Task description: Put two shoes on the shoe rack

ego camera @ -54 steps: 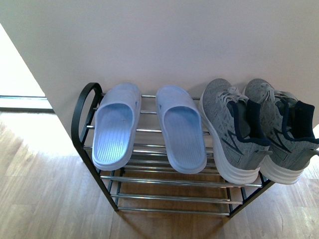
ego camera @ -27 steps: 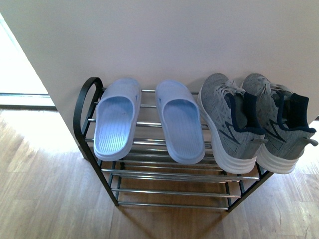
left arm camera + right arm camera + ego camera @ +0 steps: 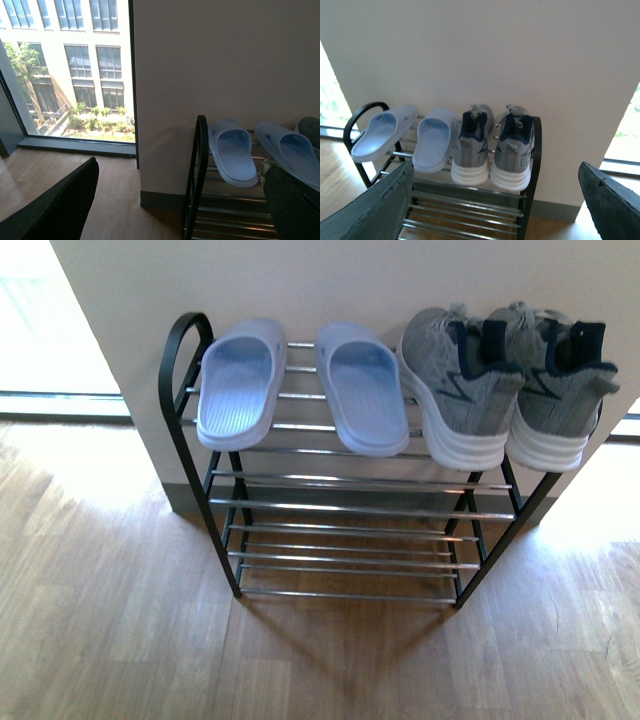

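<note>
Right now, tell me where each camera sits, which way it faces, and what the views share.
Front view: on the robot's body, looking down at the shoe rack against the wall; no arm shows.
Left wrist view: off the rack's slide end, facing wall and window; dark end effector fingers frame it.
Right wrist view: facing the rack square on; open end effector at the bottom corners.
All three share the slides on the top tier; front and right wrist views also share the sneakers.

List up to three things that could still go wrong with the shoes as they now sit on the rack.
1. The sneakers hang their heels past the front bar of the rack, so a knock might tip them off.
2. The slides rest on thin bars with gaps between, and they too overhang the front; they could slip.
3. The right sneaker sits at the rack's end, where it may fall sideways.
</note>
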